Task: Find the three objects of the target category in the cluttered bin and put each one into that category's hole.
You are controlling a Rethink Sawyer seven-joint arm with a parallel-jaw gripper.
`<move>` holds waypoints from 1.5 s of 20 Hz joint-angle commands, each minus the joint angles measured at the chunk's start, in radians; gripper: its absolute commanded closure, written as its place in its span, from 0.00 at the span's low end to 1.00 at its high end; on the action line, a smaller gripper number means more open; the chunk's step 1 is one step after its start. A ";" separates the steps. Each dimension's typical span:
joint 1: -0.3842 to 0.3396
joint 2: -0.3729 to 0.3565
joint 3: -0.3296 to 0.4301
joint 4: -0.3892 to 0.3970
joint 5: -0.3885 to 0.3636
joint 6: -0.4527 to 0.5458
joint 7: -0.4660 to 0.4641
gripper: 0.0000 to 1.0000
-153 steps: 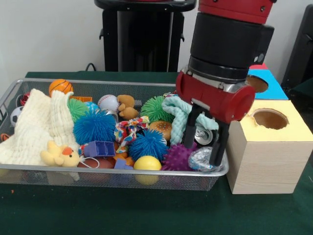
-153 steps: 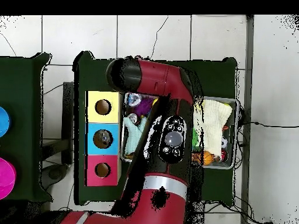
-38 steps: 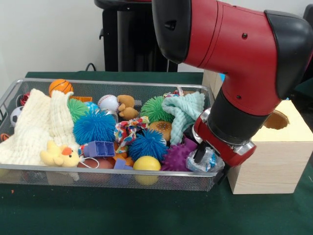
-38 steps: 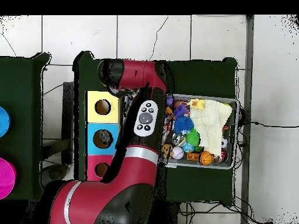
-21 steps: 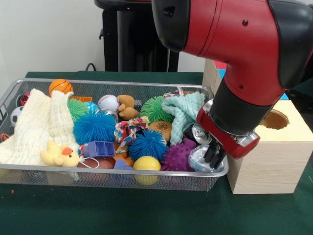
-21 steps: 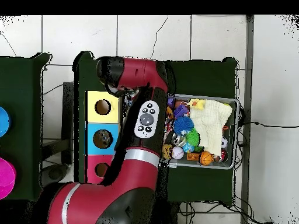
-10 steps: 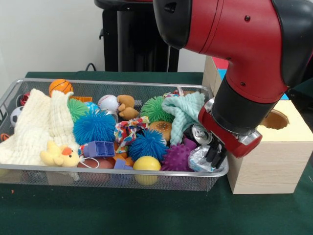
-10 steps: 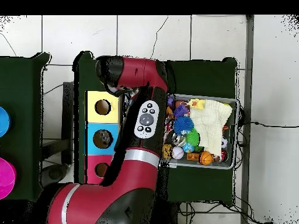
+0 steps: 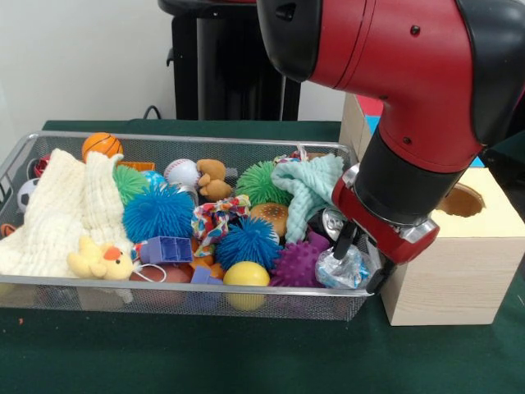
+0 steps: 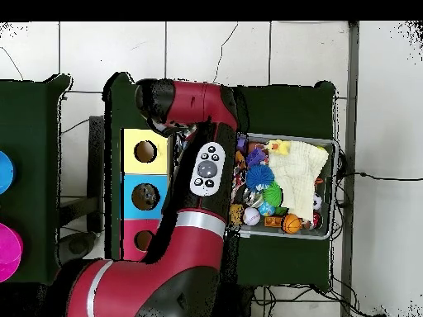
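Tool (image 9: 359,261) spread wide astride one crumpled foil piece (image 9: 340,268), lower right of bin (image 9: 123,294); two blue spiky balls (image 9: 158,213), one box (image 9: 455,258) with three holes (image 10: 145,195).

Front view: the red and black arm (image 9: 410,74) descends from the upper right, its wrist bent down and to the left. The gripper (image 9: 358,261) points downward, its two black fingers (image 9: 343,243) spread apart. Overhead view: the arm (image 10: 194,132) extends from the base and folds back at the elbow.
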 commanded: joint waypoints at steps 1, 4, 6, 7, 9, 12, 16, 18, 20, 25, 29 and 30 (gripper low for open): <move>-0.005 0.011 0.060 0.073 -0.025 0.041 0.069 0.00; -0.003 0.011 0.056 0.084 -0.023 0.045 0.088 0.00; -0.002 0.008 0.045 0.087 -0.029 0.047 0.096 0.00; -0.003 0.007 0.043 0.091 -0.030 0.048 0.098 0.00; -0.007 0.016 0.050 0.094 -0.026 0.044 0.099 0.00; -0.011 0.040 0.064 0.100 -0.020 0.019 0.110 0.00; -0.001 0.036 0.078 0.149 -0.014 -0.014 0.121 0.00; 0.002 0.030 0.076 0.162 -0.014 -0.008 0.123 0.00; 0.003 0.028 0.078 0.174 -0.012 -0.008 0.122 0.00; -0.004 0.024 0.096 0.214 -0.004 -0.015 0.102 0.00; 0.000 0.020 0.102 0.228 0.000 -0.028 0.103 0.00; -0.002 0.022 0.103 0.225 0.002 -0.028 0.103 0.00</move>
